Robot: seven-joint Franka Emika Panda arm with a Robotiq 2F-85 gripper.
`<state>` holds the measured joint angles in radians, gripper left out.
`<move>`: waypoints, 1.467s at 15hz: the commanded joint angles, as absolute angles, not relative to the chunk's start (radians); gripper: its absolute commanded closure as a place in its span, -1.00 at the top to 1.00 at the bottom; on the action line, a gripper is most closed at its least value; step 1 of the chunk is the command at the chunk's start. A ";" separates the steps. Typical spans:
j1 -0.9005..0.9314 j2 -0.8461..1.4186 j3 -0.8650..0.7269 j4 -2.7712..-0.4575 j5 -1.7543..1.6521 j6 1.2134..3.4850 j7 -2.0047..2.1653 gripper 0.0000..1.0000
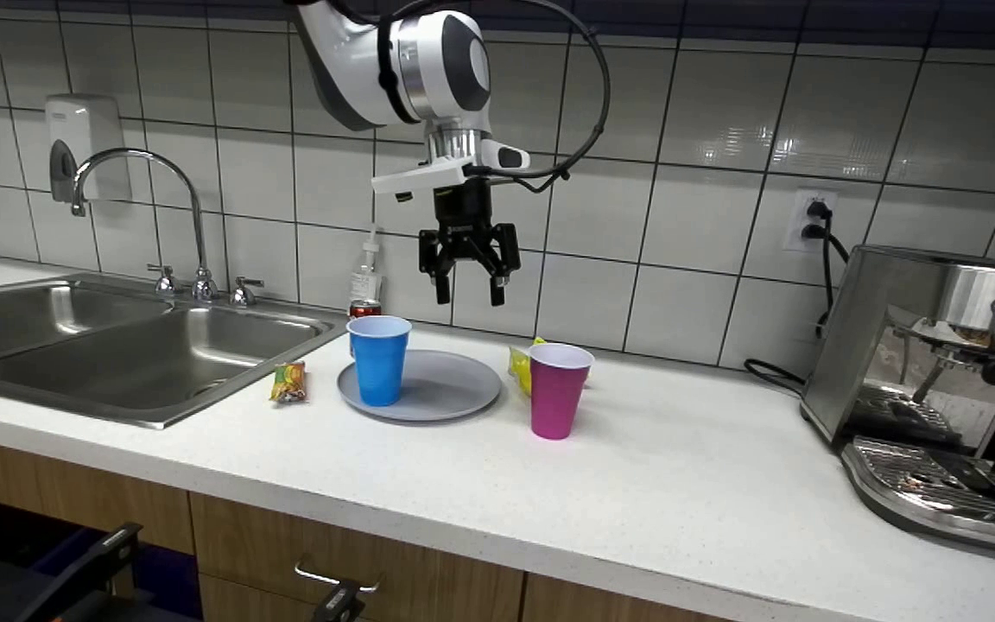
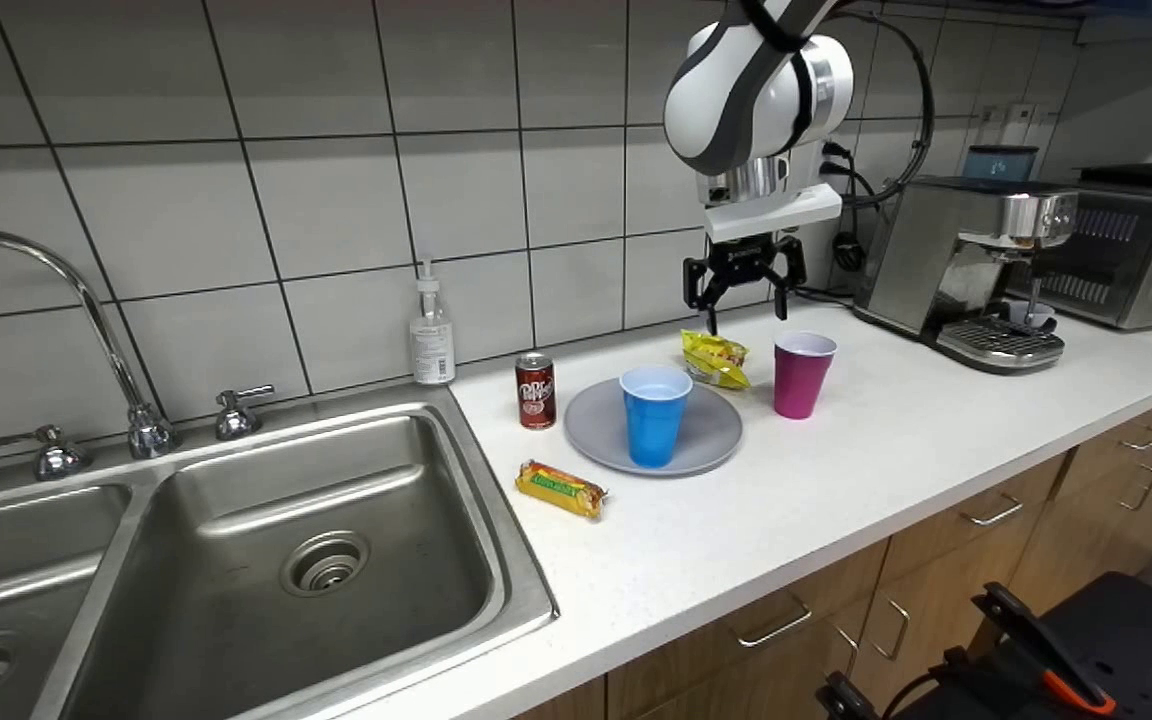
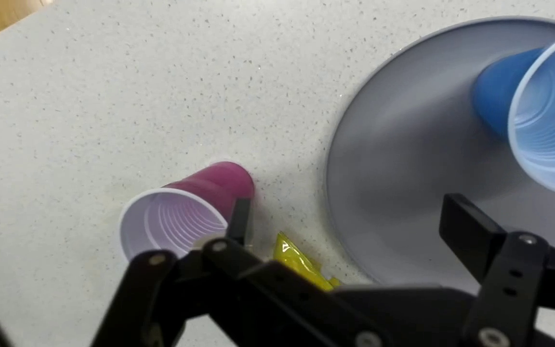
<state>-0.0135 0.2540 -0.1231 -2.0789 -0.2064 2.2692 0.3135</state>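
While your gripper (image 1: 470, 291) hangs spread wide | grey plate (image 3: 383, 164) lies below, to one side | blue cup (image 1: 379, 367) below, on that plate | magenta cup (image 1: 557, 397) below, on the opposite side | yellow packet (image 2: 715, 360) beneath your gripper

Soft light brightens the counter (image 1: 705, 501), pale glare marks the far wall tiles (image 1: 726, 130), and the blue cup (image 3: 542, 111) casts a blurred shadow across the plate (image 3: 369, 178)
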 commanded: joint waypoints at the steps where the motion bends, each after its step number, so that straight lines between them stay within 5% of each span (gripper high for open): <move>1: -0.042 0.313 -0.139 -2.012 -0.172 2.284 0.325 1.00; 22: -0.112 0.547 -0.190 -1.777 -0.085 2.302 0.294 1.00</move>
